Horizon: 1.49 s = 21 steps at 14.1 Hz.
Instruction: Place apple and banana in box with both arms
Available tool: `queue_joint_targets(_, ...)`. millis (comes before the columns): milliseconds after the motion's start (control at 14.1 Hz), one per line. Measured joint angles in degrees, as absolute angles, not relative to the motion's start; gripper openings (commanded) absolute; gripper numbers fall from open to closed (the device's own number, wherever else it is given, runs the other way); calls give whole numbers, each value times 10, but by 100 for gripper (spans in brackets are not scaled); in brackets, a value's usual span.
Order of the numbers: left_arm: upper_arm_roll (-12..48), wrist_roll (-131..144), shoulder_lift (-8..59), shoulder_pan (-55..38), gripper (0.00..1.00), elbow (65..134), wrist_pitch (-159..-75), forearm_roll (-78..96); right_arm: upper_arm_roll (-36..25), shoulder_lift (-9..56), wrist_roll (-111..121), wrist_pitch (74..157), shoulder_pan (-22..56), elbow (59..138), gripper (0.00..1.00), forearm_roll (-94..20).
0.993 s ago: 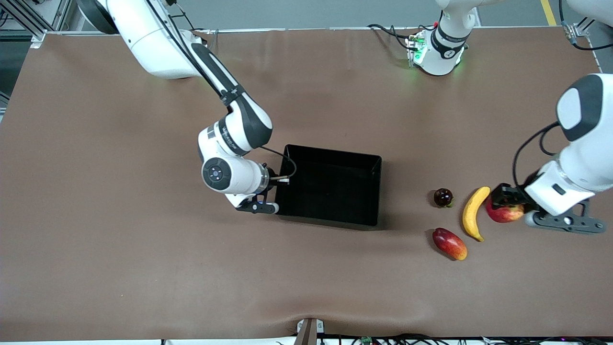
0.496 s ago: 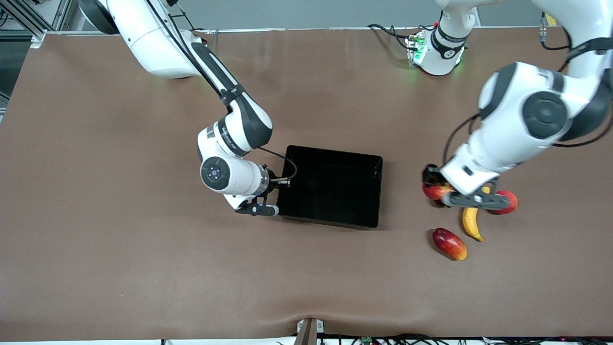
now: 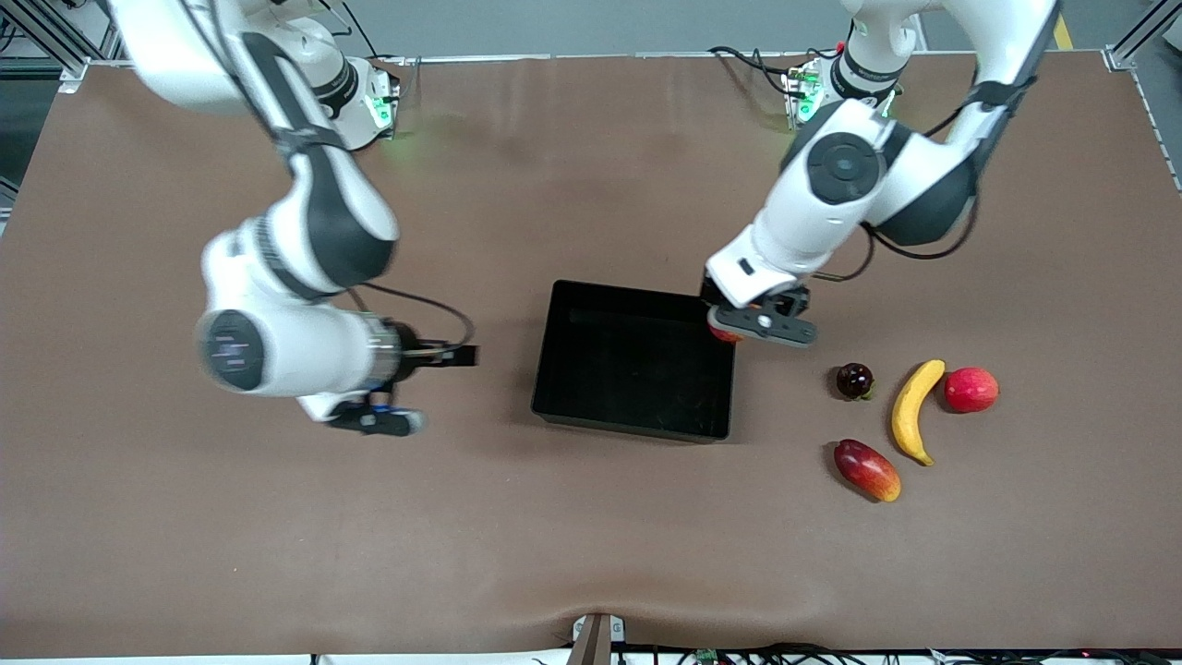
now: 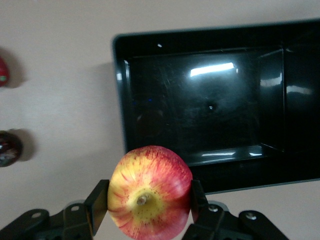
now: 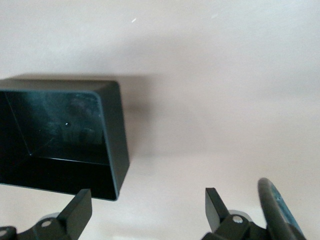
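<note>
Gripping apple (image 4: 150, 192), no legible labels

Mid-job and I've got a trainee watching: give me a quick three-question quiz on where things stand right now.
1. True or false: the banana lies on the table, outside the box.
2. What does the left hand hold over the box's rim? A) apple B) oval red fruit C) nothing
3. Fill in: the right hand, over the table beside the box, has its fingers ____.

Key: 1 true; 2 A; 3 open.
</note>
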<state>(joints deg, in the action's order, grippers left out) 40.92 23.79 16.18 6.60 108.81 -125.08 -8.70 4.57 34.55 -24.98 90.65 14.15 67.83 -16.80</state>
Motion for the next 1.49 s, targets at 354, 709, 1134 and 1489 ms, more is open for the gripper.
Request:
queue_joint_targets(354,409,379,197,15,0,1134,-1324,-198,45,332,-226,872,43,644,100,-139)
queue_joint_targets(709,408,480,279,6,0,1127,-1342,-336,45,249,-114,845,18,637,100,-47)
queue_joint_targets(1134,408,552,332,-16,0,1121,-1350,-397,46,153,-1,801,-53,682,100,-7)
queue_joint_targets(1489,406,574,360,-21,0,1114,-1356,-425,55,36,3,846,-40,846,100,14)
